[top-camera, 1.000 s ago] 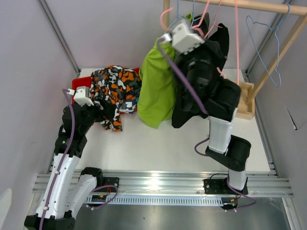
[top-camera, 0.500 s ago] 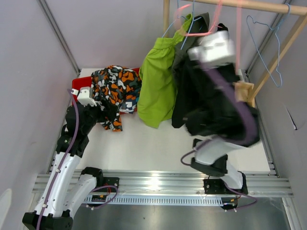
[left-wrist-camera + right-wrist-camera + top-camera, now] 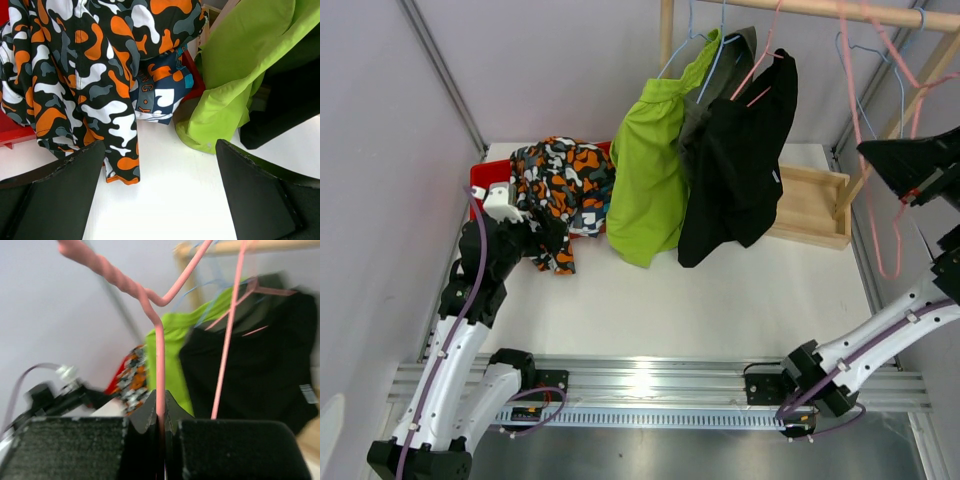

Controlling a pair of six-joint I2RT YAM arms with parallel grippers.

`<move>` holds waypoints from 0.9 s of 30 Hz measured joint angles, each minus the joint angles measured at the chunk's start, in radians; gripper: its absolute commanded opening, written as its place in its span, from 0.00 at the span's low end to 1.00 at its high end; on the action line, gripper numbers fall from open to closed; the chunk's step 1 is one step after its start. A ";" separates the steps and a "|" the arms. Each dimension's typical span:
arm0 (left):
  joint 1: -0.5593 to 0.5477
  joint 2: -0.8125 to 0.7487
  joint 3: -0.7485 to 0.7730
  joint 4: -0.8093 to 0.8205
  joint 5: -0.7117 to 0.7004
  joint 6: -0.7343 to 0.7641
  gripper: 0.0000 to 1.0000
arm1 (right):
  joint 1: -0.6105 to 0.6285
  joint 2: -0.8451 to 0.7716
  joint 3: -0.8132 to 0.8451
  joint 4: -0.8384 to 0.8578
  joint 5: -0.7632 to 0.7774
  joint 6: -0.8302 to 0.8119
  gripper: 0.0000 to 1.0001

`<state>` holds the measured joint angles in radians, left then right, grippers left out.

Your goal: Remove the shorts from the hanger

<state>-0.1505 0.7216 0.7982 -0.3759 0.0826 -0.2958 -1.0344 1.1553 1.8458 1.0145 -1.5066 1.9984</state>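
Jaws of right gripper clamp a pink hanger; left gripper gapes empty, green shorts ahead-right likely soft, light, pinchable at hem

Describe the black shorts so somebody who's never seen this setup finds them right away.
Look at the wooden rail at the back, where three pairs hang together. The black shorts are the rightmost, on a pink hanger, beside the grey-olive pair and the lime green pair.
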 measured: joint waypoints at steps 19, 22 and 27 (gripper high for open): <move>-0.014 0.004 0.000 -0.008 0.001 0.001 0.99 | 0.435 -0.761 -0.937 -0.663 -0.024 0.006 0.00; -0.022 0.004 0.000 -0.008 0.000 0.002 0.99 | 0.392 -0.660 -0.784 -0.615 -0.029 0.007 0.00; -0.032 0.005 0.000 -0.008 0.000 0.006 0.99 | 0.131 -0.523 -0.487 -0.499 -0.004 0.006 0.00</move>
<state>-0.1825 0.7269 0.7982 -0.3843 0.0822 -0.2893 -0.9035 0.6323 1.3586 0.5156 -1.5108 2.0045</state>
